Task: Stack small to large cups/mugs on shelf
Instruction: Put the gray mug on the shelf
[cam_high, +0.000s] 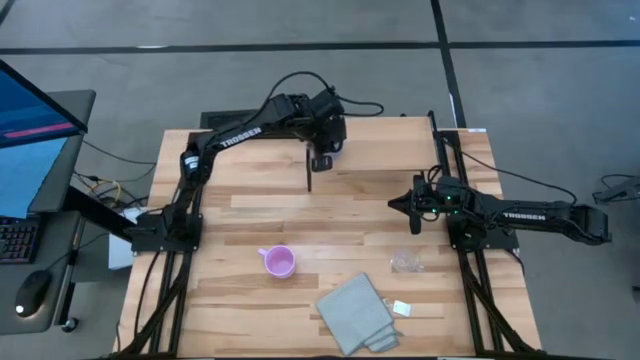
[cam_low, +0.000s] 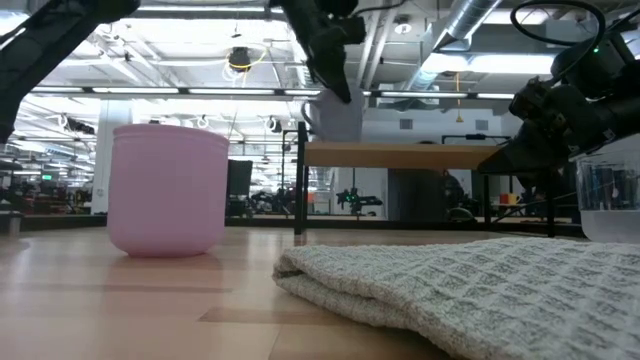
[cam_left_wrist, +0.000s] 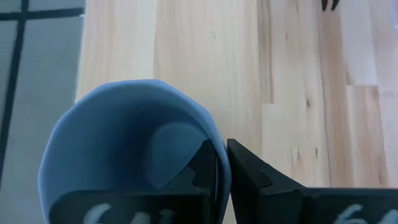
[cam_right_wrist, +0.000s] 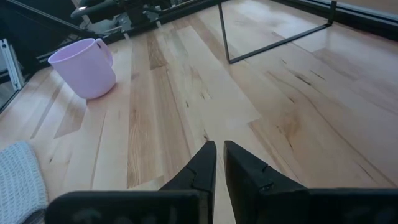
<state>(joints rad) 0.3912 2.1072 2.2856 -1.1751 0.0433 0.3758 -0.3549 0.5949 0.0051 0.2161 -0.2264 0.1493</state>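
The blue-grey mug (cam_left_wrist: 130, 155) hangs at the left end of the light-wood shelf (cam_low: 420, 155), low over its top, with my left gripper (cam_left_wrist: 217, 146) shut on it at the table's far middle (cam_high: 325, 155). Whether its base touches the shelf, I cannot tell. The pink mug (cam_high: 279, 261) stands upright on the table near the front. The clear cup (cam_high: 405, 262) stands to its right. My right gripper (cam_right_wrist: 217, 146) waits at the table's right, low over the wood, fingers a narrow gap apart with nothing between them. My left gripper pinches the mug's wall at the rim (cam_left_wrist: 219, 163), one finger (cam_left_wrist: 205, 168) inside the hollow and the other outside. The fingers slant down from the table's left. The mug hangs upright below them, mouth up.
A folded grey cloth (cam_high: 355, 315) lies at the table's front, right of the pink mug, with a small white tag (cam_high: 400, 308) beside it. The shelf's thin black legs (cam_right_wrist: 267, 46) stand on the table between the two arms. A monitor and keyboard sit beyond the table's left edge.
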